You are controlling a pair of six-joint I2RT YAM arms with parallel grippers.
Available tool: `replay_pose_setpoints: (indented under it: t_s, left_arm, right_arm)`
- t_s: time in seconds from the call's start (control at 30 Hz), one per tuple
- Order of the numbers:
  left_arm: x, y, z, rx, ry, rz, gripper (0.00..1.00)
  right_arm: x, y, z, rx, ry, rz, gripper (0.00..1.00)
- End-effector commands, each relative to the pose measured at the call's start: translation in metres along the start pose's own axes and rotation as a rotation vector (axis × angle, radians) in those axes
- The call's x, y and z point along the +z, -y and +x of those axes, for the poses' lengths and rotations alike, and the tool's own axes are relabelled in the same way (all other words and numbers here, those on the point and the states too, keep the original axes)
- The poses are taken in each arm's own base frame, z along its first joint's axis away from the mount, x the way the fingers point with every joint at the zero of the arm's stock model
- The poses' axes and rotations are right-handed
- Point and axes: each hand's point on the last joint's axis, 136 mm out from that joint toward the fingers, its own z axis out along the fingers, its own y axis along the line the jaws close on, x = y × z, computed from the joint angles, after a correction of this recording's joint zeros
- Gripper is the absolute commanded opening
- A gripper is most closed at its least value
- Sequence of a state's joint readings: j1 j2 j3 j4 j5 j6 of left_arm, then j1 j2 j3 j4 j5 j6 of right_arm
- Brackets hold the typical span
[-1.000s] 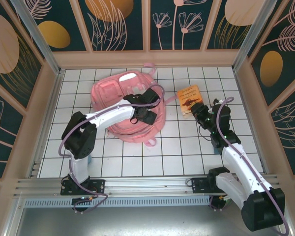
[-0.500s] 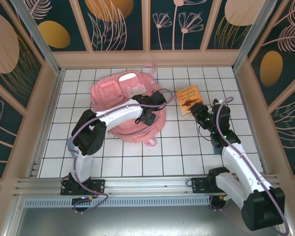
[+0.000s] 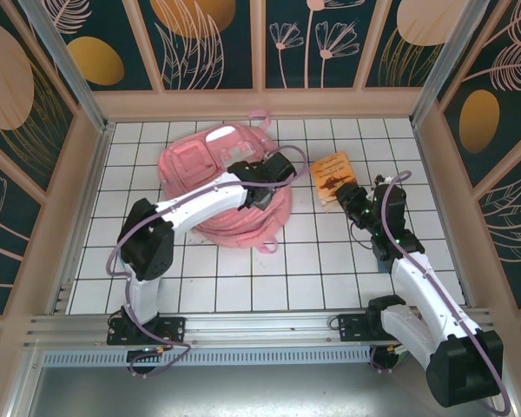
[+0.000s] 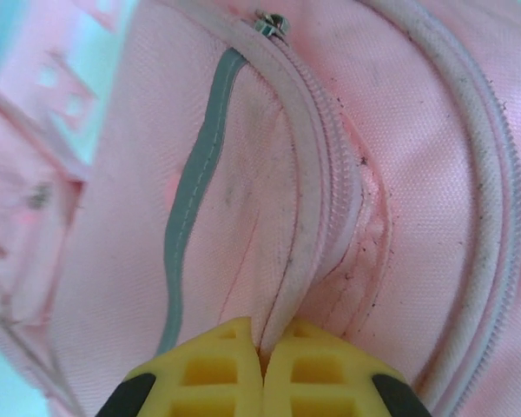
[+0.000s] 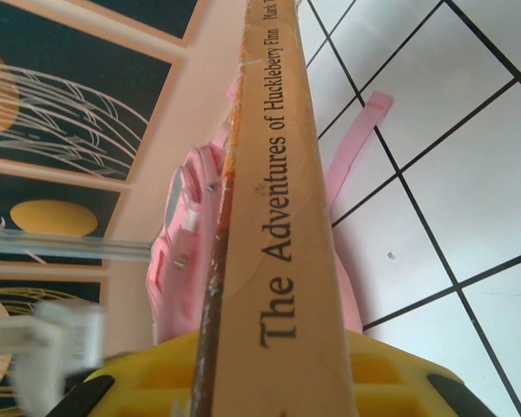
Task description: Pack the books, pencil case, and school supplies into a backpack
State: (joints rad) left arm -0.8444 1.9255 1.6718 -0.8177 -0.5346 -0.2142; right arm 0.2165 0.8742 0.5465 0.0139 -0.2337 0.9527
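Observation:
The pink backpack (image 3: 210, 178) lies on the white tiled table, left of centre. My left gripper (image 3: 265, 187) presses on its right side, and its yellow fingers (image 4: 200, 378) are shut on a fold of pink fabric beside the zip (image 4: 317, 130). An orange-brown book (image 3: 334, 175) is clamped in my right gripper (image 3: 354, 201), just right of the backpack. Its tan spine (image 5: 282, 208) reads "The Adventures of Huckleberry Finn" and rises between the yellow fingers (image 5: 148, 378). The larger dark book is out of view.
A pink strap (image 3: 262, 115) trails off the backpack's far end toward the back wall. Another strap loop (image 3: 266, 247) sticks out at its near edge. Wooden frame walls (image 3: 95, 165) close in the table on the sides and at the back.
The left arm has moved its gripper up a little and shut it on the backpack's fabric. The right gripper and its book have hardly moved.

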Motion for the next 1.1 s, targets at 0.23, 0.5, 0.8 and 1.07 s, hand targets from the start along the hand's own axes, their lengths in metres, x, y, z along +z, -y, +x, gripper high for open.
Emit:
replay_pose_setpoints:
  t_s: [0.23,0.5,0.8,1.07]
  left_arm:
    - [-0.111,-0.096,-0.086,-0.354,0.498,-0.16,0.0]
    - [-0.122,-0.099,-0.104,-0.391,0.57,-0.143,0.0]
    - [-0.133,-0.1,-0.106,-0.439,0.584,-0.096,0.0]
    - [-0.145,-0.103,-0.103,-0.469,0.593,-0.046,0.0]
  right_arm:
    - [0.003,-0.045,0.021,-0.146,-0.139,-0.152,0.19]
    - [0.019,-0.068,0.069,-0.196,-0.264,-0.216,0.2]
    - [0.075,-0.122,0.099,-0.153,-0.328,-0.4,0.19]
    - [0.137,-0.149,0.12,-0.049,-0.36,-0.484,0.18]
